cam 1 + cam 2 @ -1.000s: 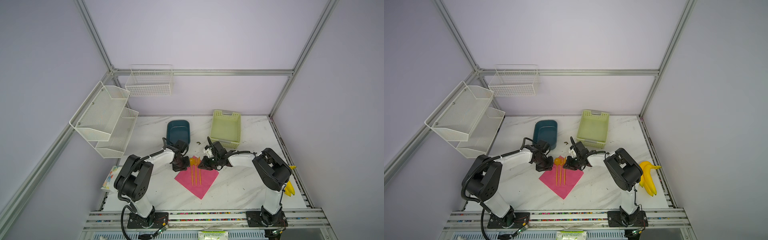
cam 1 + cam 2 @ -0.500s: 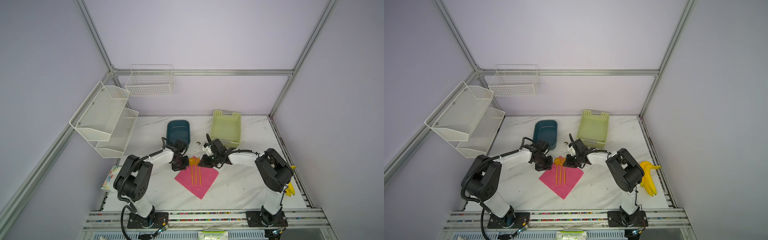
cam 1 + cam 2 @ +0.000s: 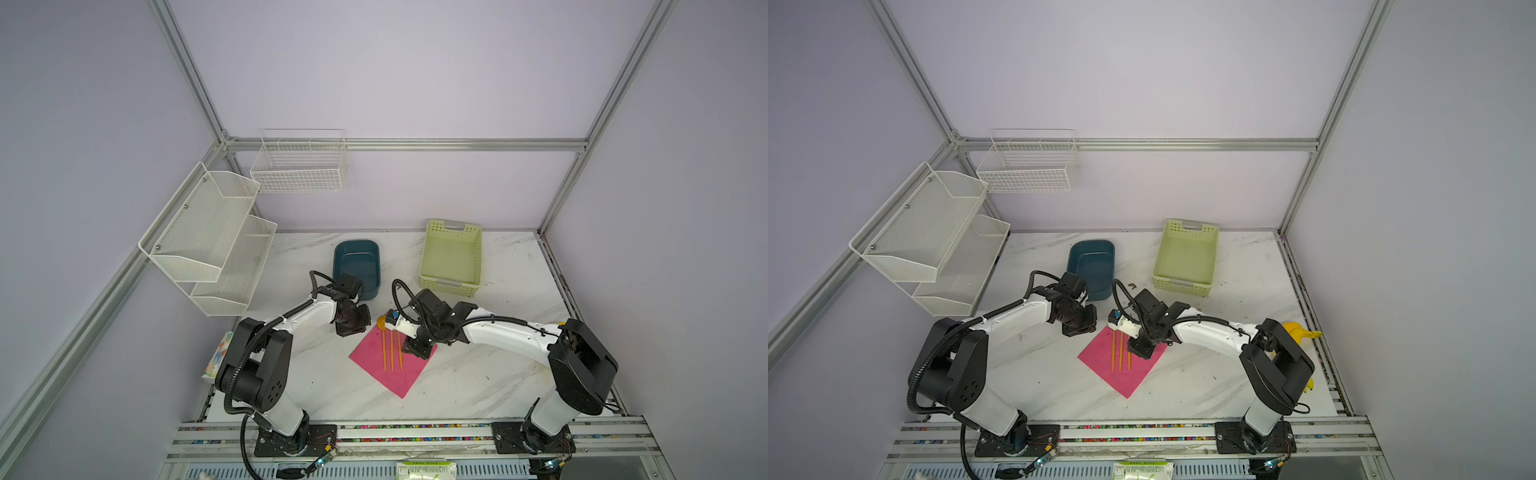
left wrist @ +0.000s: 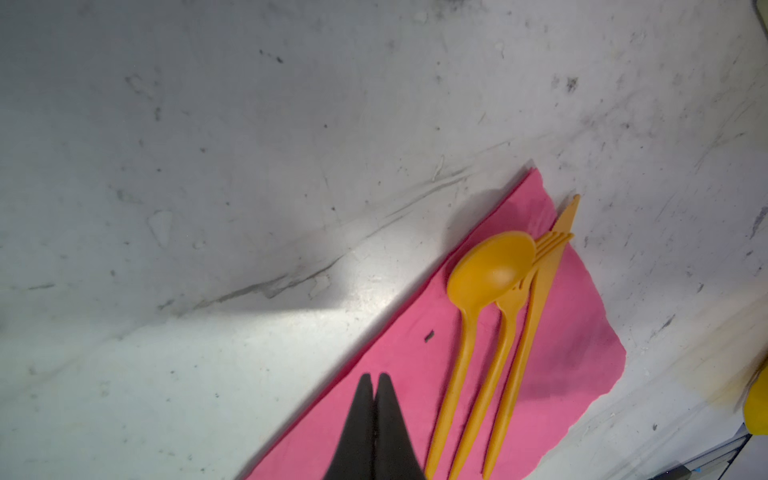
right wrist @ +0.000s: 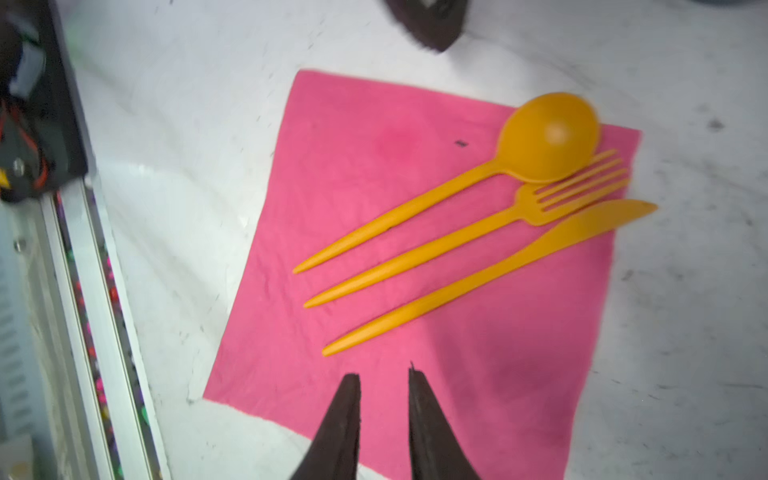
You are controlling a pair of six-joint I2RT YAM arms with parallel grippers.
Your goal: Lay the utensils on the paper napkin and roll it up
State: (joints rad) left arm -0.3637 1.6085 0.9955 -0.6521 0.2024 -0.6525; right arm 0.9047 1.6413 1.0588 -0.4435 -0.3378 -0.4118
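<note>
Right wrist view: the right gripper [image 5: 384, 376] holds its two dark tapered fingers slightly parted with nothing between them, over the paper napkin [image 5: 353, 137] near one edge. Left wrist view: the left gripper [image 4: 374, 376] is pinched fully together and empty, over the napkin near another edge. The napkin is a thin, faintly creased magenta-pink square lying flat on the scuffed white marble-look table [image 5: 685, 332]. On the napkin the utensils [image 5: 415, 259] lie side by side. They are smooth glossy orange plastic: a round-bowled spoon [image 5: 544, 137], a fork [image 5: 528, 203] and a knife [image 5: 582, 228]. Their handles taper to points, and the spoon bowl and knife tip overhang the napkin's edge.
</note>
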